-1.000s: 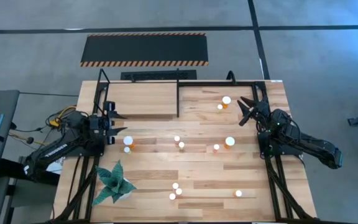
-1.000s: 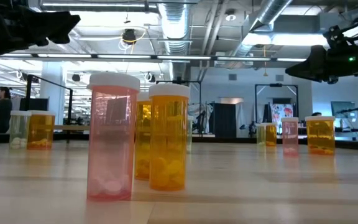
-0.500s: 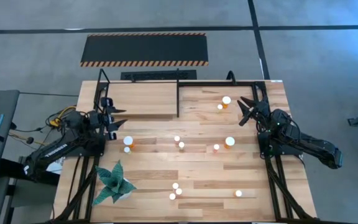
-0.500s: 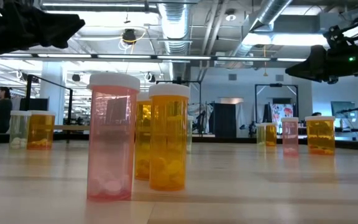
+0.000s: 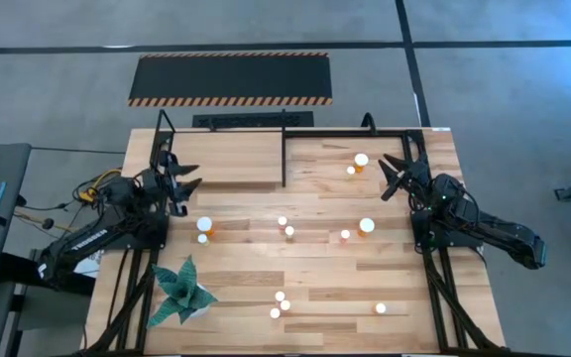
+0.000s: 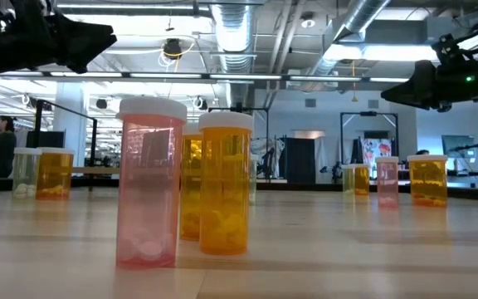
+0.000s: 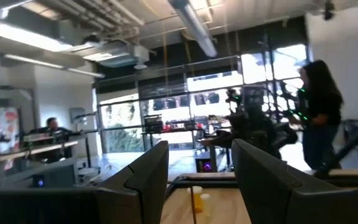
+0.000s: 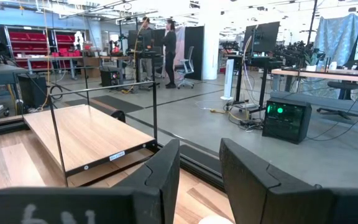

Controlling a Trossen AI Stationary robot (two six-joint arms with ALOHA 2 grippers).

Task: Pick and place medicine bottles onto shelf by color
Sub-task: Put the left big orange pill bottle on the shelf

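Bottles [image 5: 203, 226] near the table's left edge wait; left gripper [image 5: 184, 177], fingers part-open and empty, should descend straight over one cap; right gripper [image 5: 392, 175] holds nothing, narrow

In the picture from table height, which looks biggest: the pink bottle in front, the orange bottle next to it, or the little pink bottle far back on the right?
1. Front pink bottle, slightly taller.
2. Orange bottle beside it, nearly as tall.
3. Far pink bottle, smallest.

The far one stands farther from the camera, so its real size is unsure.
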